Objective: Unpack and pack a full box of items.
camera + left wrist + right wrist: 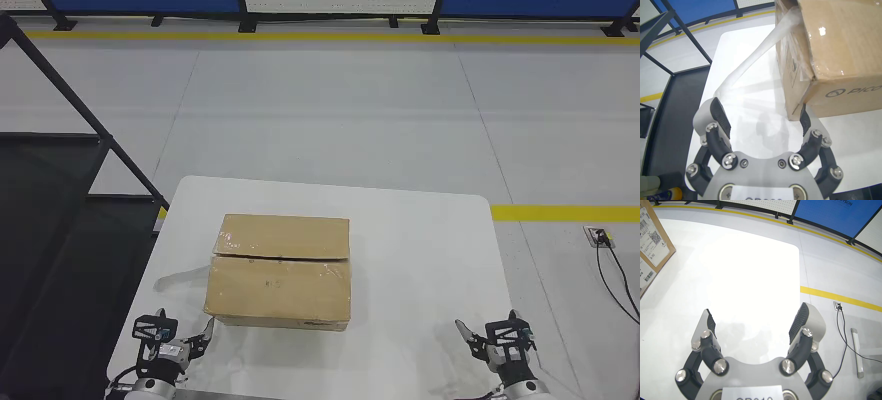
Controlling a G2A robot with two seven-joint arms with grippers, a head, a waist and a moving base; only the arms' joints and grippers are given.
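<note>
This looks like a robotics lab or test hall rather than a home. Ahead of the right gripper [757, 309], past the white table [745, 266], a pale painted floor [819, 262] carries a yellow line [838, 298]. Blue partition panels [829, 217] and white perforated boards [757, 203] stand beyond it. A floor socket [837, 306] with a black cable [844, 332] lies beside that gripper. A black metal rack [677, 106] stands beside the left gripper [759, 103].

White table [420, 270] carrying one cardboard box [280, 272].
The closed box sits left of the table's middle; a loose strip of clear tape [182, 276] trails from its left side toward the table's left edge.
</note>
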